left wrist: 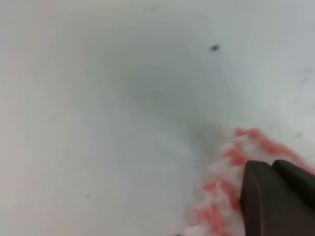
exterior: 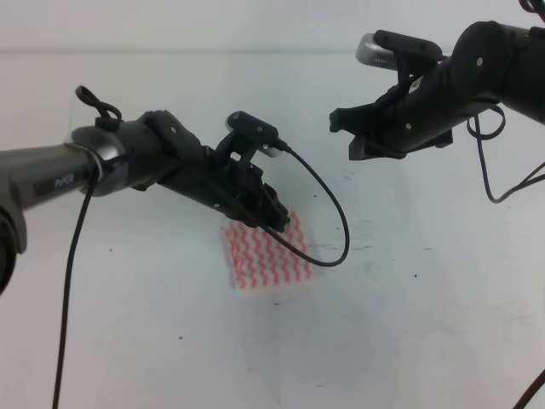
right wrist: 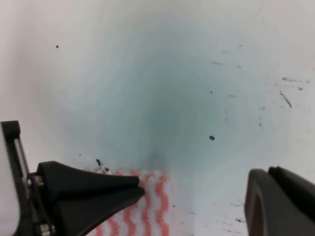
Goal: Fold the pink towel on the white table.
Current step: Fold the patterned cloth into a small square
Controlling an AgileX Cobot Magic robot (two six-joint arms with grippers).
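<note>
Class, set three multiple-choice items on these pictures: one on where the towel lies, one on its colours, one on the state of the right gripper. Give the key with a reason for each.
1. Where does the pink towel lie?
A. Flat on the white table, under the tip of the left gripper
B. Hanging from the right gripper
C. Draped over the right arm

2. What colours are the towel's stripes?
A. Blue and yellow
B. Pink-red and white
C. Green and black

3. How is the right gripper in the right wrist view?
A. Shut on the towel
B. Shut on a cable
C. Shut, with nothing between its fingers

Key: 1 A, the high view shows the towel on the table below the left gripper. 2 B, wavy pink-red and white stripes show. 3 C, its fingers stand together over bare table.
</note>
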